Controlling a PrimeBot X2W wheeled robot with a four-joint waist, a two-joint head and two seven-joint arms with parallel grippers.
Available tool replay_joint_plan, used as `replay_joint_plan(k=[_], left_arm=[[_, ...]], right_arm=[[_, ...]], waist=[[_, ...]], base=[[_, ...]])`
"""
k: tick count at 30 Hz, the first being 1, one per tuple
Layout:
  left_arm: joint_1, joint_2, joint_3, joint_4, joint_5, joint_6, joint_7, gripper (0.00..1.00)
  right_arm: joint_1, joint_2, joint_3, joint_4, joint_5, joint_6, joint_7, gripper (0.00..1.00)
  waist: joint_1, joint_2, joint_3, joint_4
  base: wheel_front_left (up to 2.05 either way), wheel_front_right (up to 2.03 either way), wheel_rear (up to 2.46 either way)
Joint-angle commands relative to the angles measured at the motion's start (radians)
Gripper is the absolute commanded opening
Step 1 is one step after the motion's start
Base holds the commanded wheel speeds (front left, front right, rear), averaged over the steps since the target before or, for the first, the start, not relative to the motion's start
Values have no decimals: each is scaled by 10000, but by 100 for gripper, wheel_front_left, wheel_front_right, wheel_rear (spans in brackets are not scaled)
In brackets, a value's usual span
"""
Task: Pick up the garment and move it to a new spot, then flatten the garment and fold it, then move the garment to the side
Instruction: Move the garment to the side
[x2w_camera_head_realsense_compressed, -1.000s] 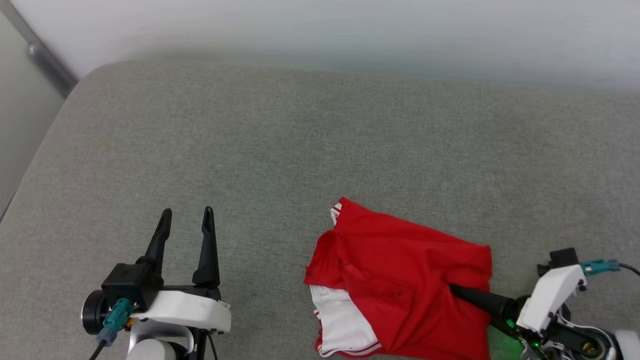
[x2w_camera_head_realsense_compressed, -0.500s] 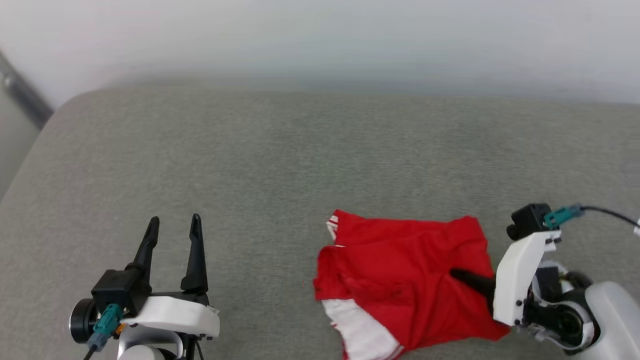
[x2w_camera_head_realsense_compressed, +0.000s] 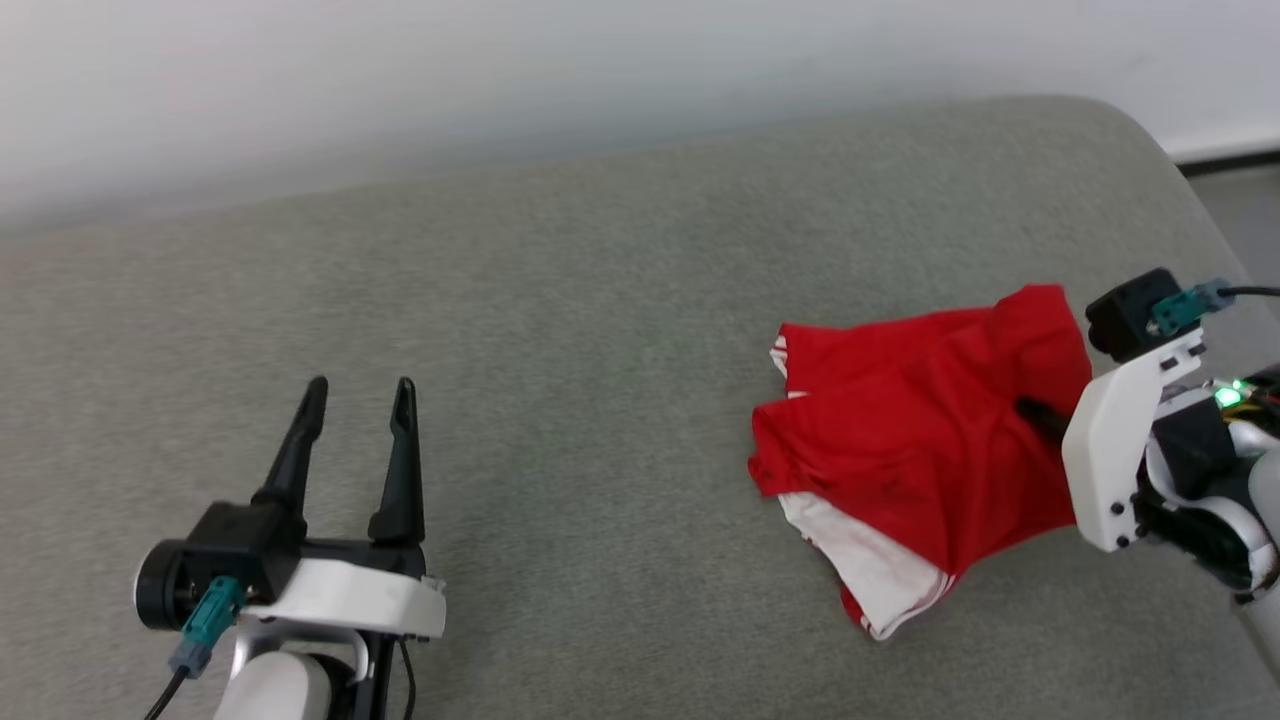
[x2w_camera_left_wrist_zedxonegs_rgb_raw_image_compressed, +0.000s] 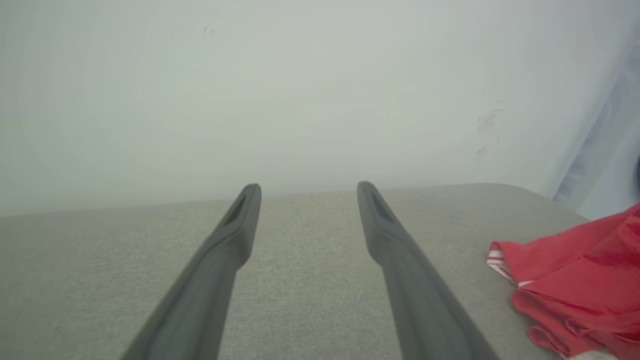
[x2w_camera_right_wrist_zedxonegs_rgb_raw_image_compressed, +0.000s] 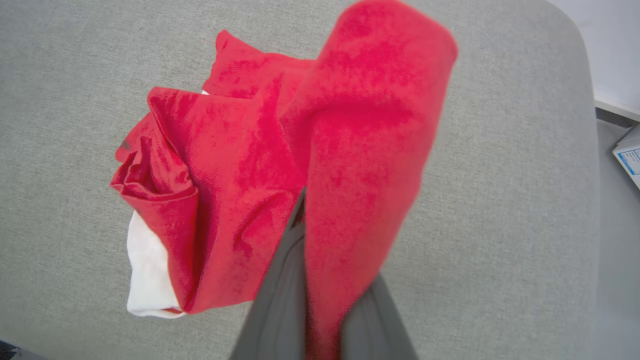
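Between dark fingers (x2w_camera_right_wrist_zedxonegs_rgb_raw_image_compressed: 277, 305) bunches crumpled, perhaps thin garment (x2w_camera_right_wrist_zedxonegs_rgb_raw_image_compressed: 235, 165)

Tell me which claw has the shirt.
The right claw: it is shut on a raised fold of the red garment. The left claw is open over the grey surface, apart from the garment.

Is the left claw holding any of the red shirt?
No, the left gripper stands open and empty, well apart from the garment.
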Motion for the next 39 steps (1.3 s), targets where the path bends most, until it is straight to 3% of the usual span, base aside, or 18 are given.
replay_joint_plan(k=[1,7,15,20,21,22,23,30,31,39], left_arm=[[-216,90,-24,-28,67,-30,-17,100],[-1180,439,-297,-647,458,-215,341,100],[-2687,953,-552,-1571,961,-478,1024,100],[-3156,1100,-703,-1911,1139,-551,1278,100],[-3219,1129,-718,-1962,1138,-549,1339,100],[-3273,1145,-733,-2012,1152,-566,1365,100],[-3308,1148,-758,-2057,1167,-576,1398,100],[-3215,1196,-769,-2067,1114,-508,1438,100],[-2974,1137,-739,-1893,1015,-434,1320,100],[-1864,747,-589,-1148,502,-107,728,100]], right_arm=[[-260,-26,-47,69,-15,-8,-134,0],[-1155,-426,-306,1040,-293,-12,-1125,0],[-2623,-1059,-923,3262,-910,-11,-3156,0],[-3323,-761,-1899,4819,-1512,-11,-4704,0],[-3423,-658,-2095,5157,-1716,-11,-4982,19],[-3536,-548,-2337,5489,-1870,-11,-5280,53],[-3645,-443,-2515,5767,-2097,-11,-5588,100],[-4112,183,-3801,7341,-3795,-11,-7632,100],[-4170,335,-4310,7719,-4499,-11,-8251,100],[-3256,996,-4597,7425,-5361,-11,-9006,100]], waist=[[-1,0,709,-760],[-1,0,2230,-1536],[-1,0,4176,-1785],[-1,0,4772,-1728],[-1,0,4838,-1708],[-1,0,4888,-1686],[-1,0,4920,-1660],[-1,0,4704,-1598],[-1,0,4303,-1607],[-1,0,2292,-1492]], base=[[0,0,0],[0,0,0],[0,0,0],[0,0,0],[0,0,0],[0,0,0],[0,0,0],[0,0,0],[0,0,0],[0,0,0]])
